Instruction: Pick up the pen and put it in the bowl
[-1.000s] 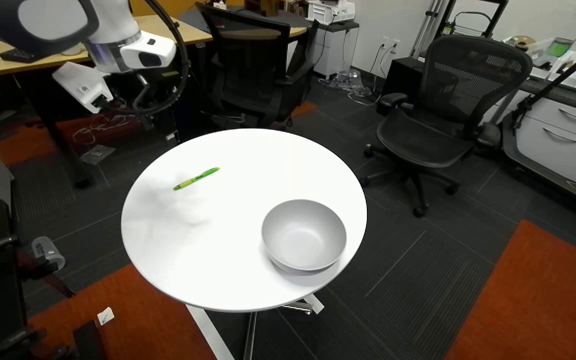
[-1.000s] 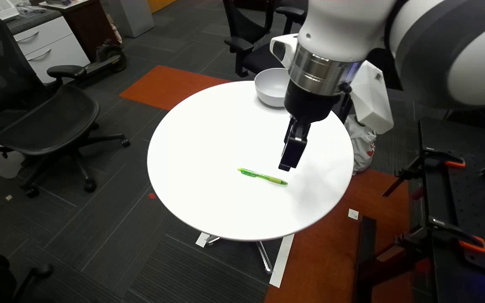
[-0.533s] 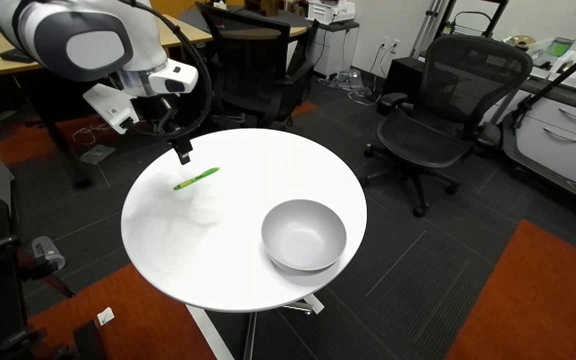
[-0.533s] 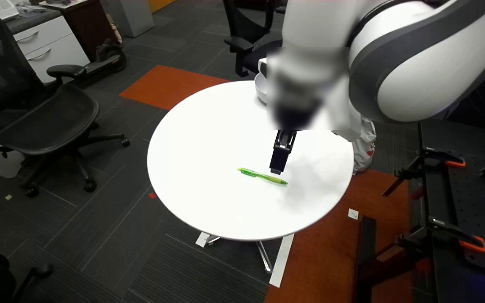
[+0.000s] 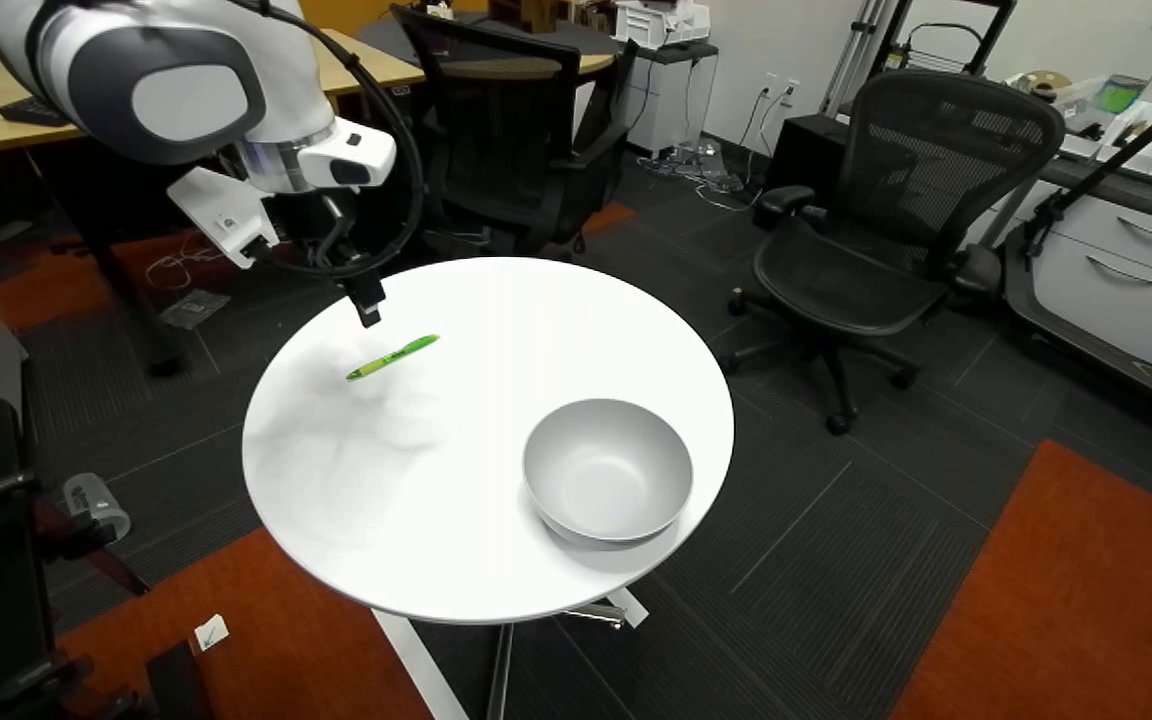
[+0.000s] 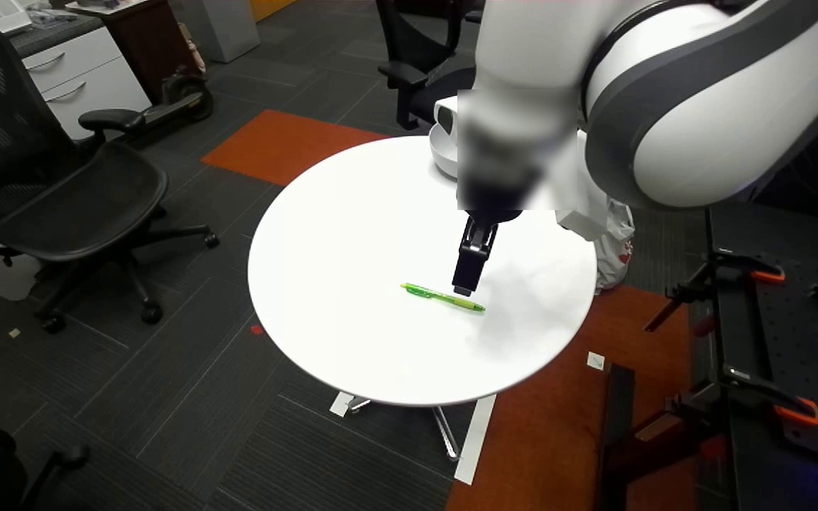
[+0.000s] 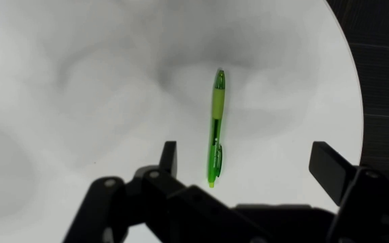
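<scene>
In an exterior view, the pen (image 5: 393,357) lies at the far left of the table (image 5: 436,530); the bowl (image 5: 608,470) stands at near right, well apart. Beyond the table, rightward, is a chair (image 5: 851,285). In the wrist view, the pen's lower end shows between the fingers (image 7: 329,172) of the gripper (image 7: 243,157).

I record two items on the round white table (image 5: 416,540): a green click pen (image 7: 216,128) lying flat and, well apart near the edge, a grey bowl (image 5: 608,472) standing upright.

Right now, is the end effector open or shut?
Open: the wrist view shows the end effector with its fingers wide apart, the pen ungripped.
</scene>
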